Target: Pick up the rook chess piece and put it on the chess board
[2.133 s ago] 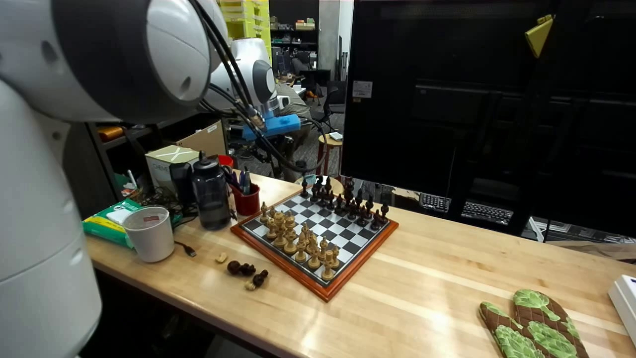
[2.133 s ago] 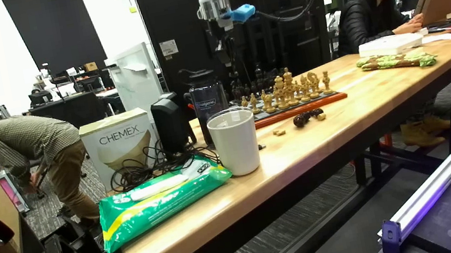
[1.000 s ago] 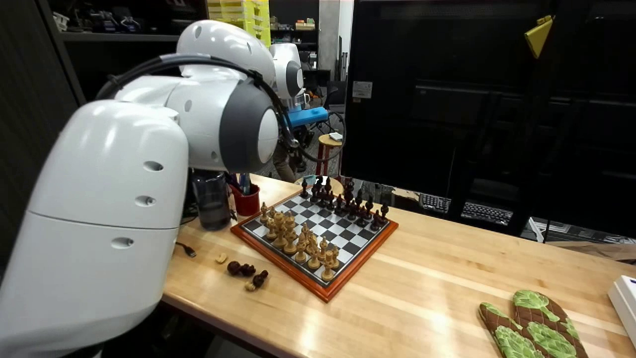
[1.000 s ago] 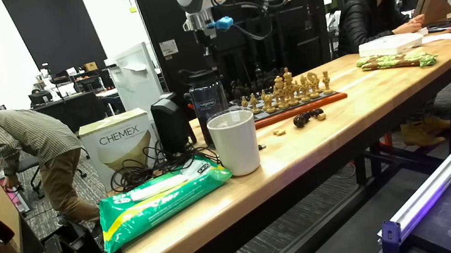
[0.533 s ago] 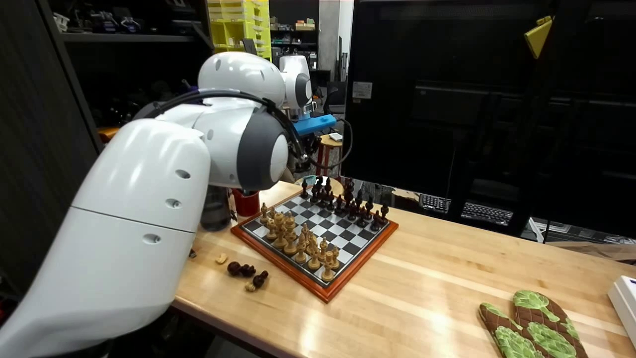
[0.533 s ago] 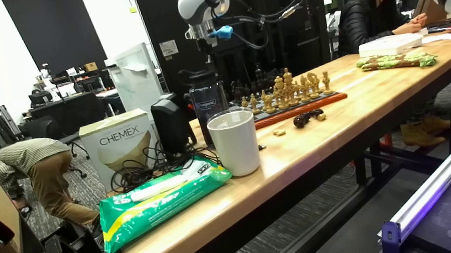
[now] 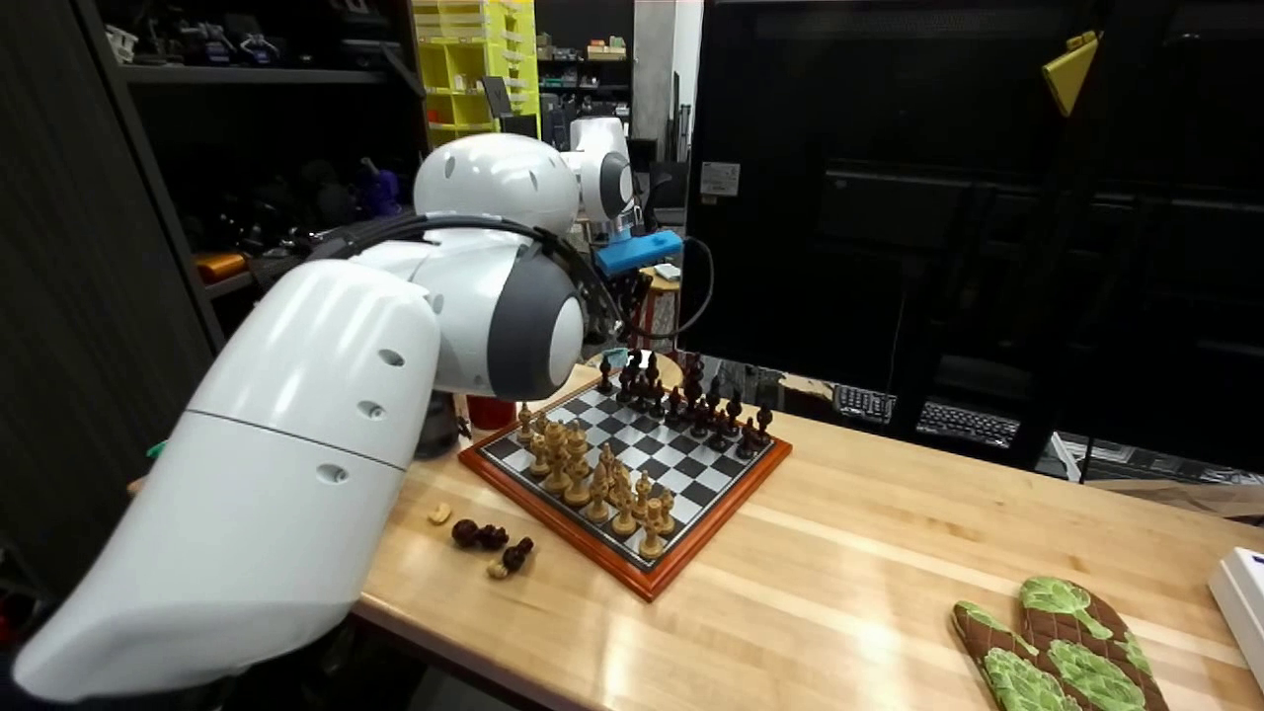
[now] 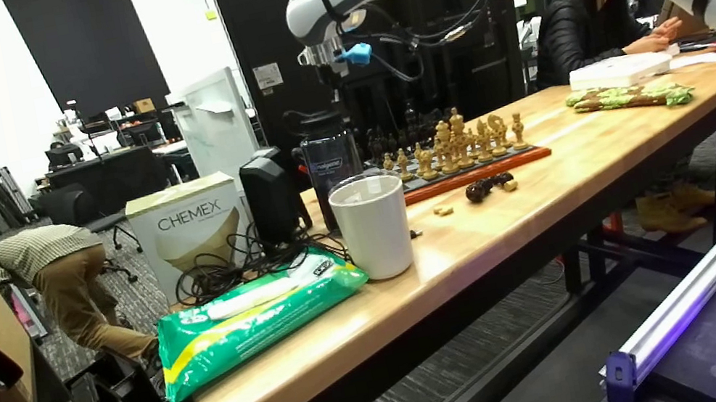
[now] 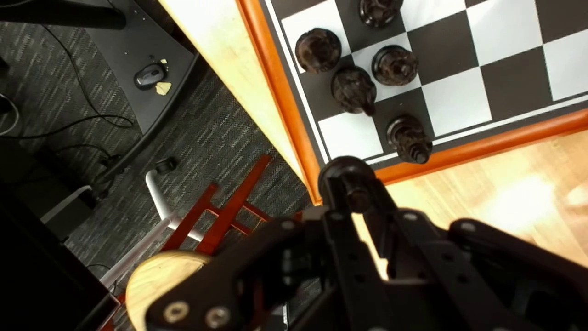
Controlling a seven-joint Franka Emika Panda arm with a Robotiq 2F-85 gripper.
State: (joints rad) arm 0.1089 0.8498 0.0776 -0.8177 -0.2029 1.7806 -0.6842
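The gripper [image 9: 359, 203] is pinched around a dark chess piece [image 9: 344, 170], its kind hard to make out. In the wrist view the piece overlaps a corner of the chess board [image 9: 457, 102], which lies on the table [image 9: 519, 197]; beyond, lower down, stands a wooden stool [image 9: 156, 280].

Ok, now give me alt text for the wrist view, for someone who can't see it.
The gripper appears closed on a dark chess piece, its type unclear, seen against a corner of the black-and-white chess board. Five more dark pieces stand on the board nearby. Carpet and a wooden stool show at left.
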